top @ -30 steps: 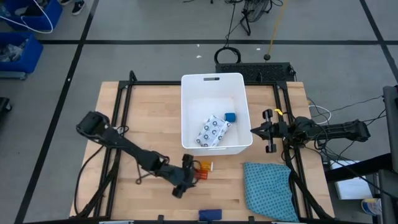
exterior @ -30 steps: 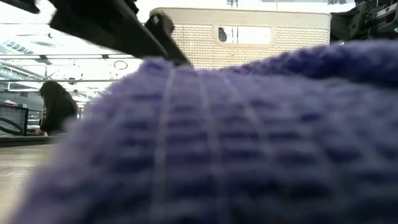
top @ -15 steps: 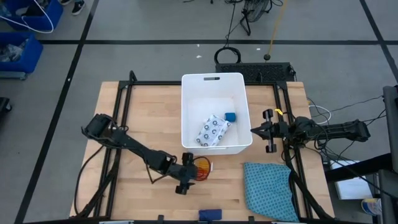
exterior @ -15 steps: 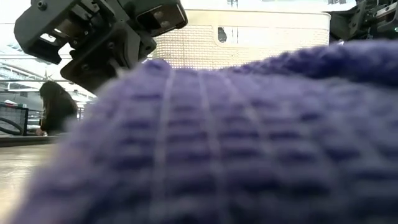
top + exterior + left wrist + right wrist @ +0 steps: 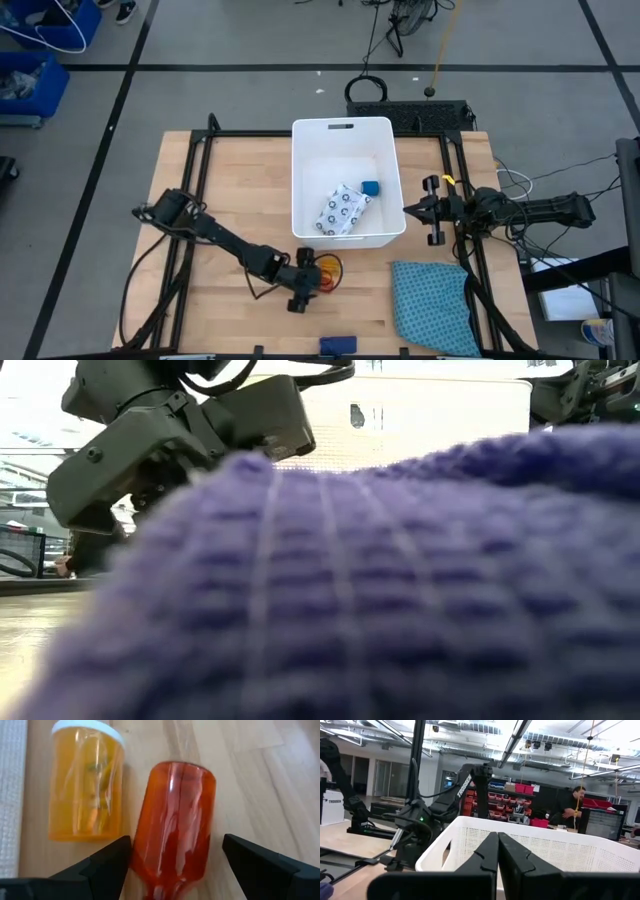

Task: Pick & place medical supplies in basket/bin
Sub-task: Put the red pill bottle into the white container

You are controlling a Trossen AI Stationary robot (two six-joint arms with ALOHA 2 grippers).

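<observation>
So far only the white patterned packet [image 5: 341, 211] and the blue cube [image 5: 370, 187] lie in the white bin [image 5: 300, 170]. My left jaws [image 5: 175, 857] stand apart around the darker orange pill bottle [image 5: 175, 825] on the worktop [image 5: 230, 180] near the bin's near edge, the paler bottle [image 5: 86, 780] just beside it. My right jaws [image 5: 432, 212] wait together at the bin's right, and both bottles and the dark blue bar [image 5: 337, 345] at the near edge are left.

We see the tub [image 5: 345, 140] at the worktop's [image 5: 240, 190] far middle, with the packet [image 5: 340, 212] and cube [image 5: 370, 187] lying inside, the cube beside the packet's far right end. Just before the tub's near left corner lie two bottles [image 5: 326, 270] side by side, with the left gripper [image 5: 305, 275] at them, one bottle [image 5: 175, 820] between its spread fingers [image 5: 105, 862]. The cloth [image 5: 432, 305] lies at the near right, the bar [image 5: 337, 345] at the near edge. The right gripper [image 5: 428, 212] waits right of the tub.
</observation>
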